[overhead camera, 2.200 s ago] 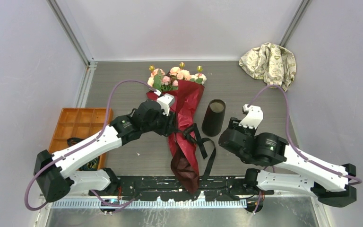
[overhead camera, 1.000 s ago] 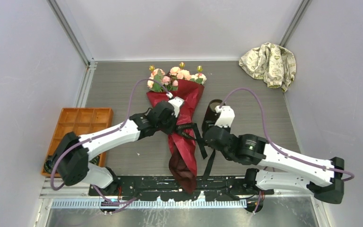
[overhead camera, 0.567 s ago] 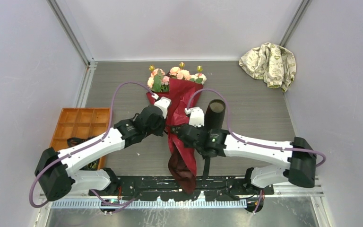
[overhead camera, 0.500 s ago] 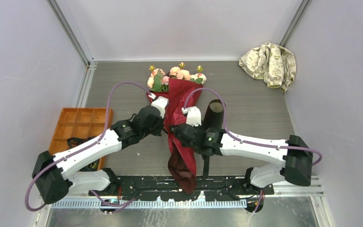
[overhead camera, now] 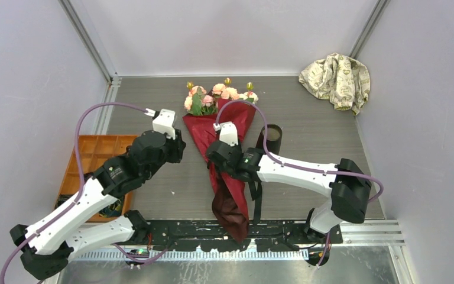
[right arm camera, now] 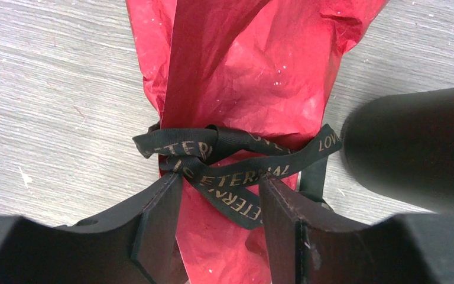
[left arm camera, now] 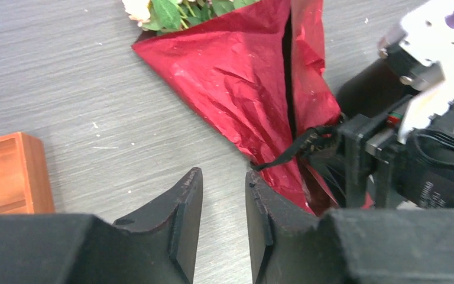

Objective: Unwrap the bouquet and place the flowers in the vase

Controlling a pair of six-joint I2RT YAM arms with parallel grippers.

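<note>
Pulled back to the left since half a second ago, the left arm [overhead camera: 88,198] now holds the left fingers [left arm camera: 192,189] short of the wrap. The right arm [overhead camera: 295,171] has slid further across the bundle. Under both lies the grey wood-grain surface [overhead camera: 331,136].

The bouquet [overhead camera: 201,127] lies flat on it, ahead and to the right of the left fingers. Its dark red wrapping paper [left arm camera: 236,77] fans away from them, and the flowers [overhead camera: 219,94] spill out at the far end. Those fingers are released, with a narrow gap between them and nothing in it.

A beige patterned cloth [overhead camera: 337,80] sits well beyond the right fingers [right arm camera: 168,195], far to their right. An orange tray [overhead camera: 94,151] is near the left fingers, on their left. The black vase [overhead camera: 270,137] is just to the right of the right fingers, beside the wrap.

The right fingers are also released, spread to either side of the knot in the black ribbon [right arm camera: 236,171] tied round the wrap's narrow waist. Gold letters on the ribbon read "ETERNAL". Further right, "LOV" shows before the band turns out of sight.
</note>
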